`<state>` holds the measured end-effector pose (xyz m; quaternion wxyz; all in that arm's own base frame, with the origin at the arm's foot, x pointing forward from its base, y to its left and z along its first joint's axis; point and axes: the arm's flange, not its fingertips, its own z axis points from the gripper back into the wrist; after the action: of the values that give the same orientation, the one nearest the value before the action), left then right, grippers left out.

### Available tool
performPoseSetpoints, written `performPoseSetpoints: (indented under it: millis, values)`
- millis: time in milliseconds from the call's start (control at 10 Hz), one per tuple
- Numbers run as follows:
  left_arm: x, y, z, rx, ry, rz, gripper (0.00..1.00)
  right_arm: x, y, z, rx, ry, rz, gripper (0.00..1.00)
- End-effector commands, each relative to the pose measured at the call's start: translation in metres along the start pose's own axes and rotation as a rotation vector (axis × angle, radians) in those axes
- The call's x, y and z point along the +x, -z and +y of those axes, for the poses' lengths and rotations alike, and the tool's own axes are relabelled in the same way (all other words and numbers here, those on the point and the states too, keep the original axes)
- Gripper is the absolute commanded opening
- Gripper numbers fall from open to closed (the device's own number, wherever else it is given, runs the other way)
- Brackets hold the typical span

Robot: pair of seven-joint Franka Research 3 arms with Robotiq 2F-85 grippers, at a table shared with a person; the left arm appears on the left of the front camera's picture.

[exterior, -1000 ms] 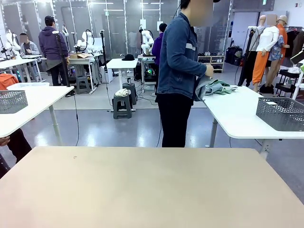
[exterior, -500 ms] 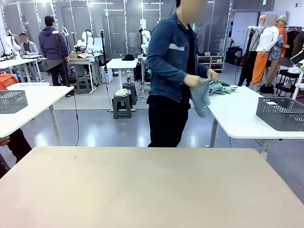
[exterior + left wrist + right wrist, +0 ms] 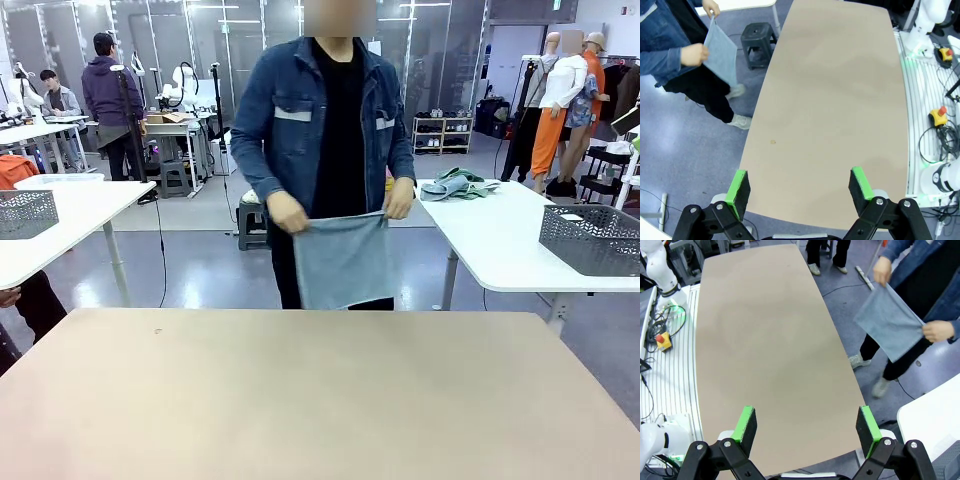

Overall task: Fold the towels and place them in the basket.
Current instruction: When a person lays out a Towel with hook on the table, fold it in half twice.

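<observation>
Looking across my table (image 3: 320, 400), I see the person (image 3: 335, 130) at twelve o'clock stretching the blue-grey towel (image 3: 343, 260) by its top corners, likely to lay it flat. The basket (image 3: 592, 238) sits at two o'clock and the green towel (image 3: 458, 185) at one. My left gripper (image 3: 798, 180) and right gripper (image 3: 806, 422) gape empty.

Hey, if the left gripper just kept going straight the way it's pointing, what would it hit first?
Most likely the bare table. The open left gripper points down at it with nothing in between. The towel held by the person hangs off to one side, past the table's edge.
</observation>
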<state>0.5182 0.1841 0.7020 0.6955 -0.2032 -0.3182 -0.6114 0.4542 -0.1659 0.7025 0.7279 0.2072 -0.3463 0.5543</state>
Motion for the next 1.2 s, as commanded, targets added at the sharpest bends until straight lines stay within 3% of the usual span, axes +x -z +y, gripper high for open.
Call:
performPoseSetpoints:
  millis: [0, 1100]
  values:
    - [0.0005, -0.0010, -0.0004, 0.002, 0.002, 0.000, 1.00, -0.0002, 0.0011, 0.0005, 0.002, 0.001, -0.001, 1.00]
    - [0.0005, -0.0010, -0.0004, 0.002, 0.002, 0.000, 1.00, -0.0002, 0.0011, 0.0005, 0.002, 0.001, -0.001, 1.00]
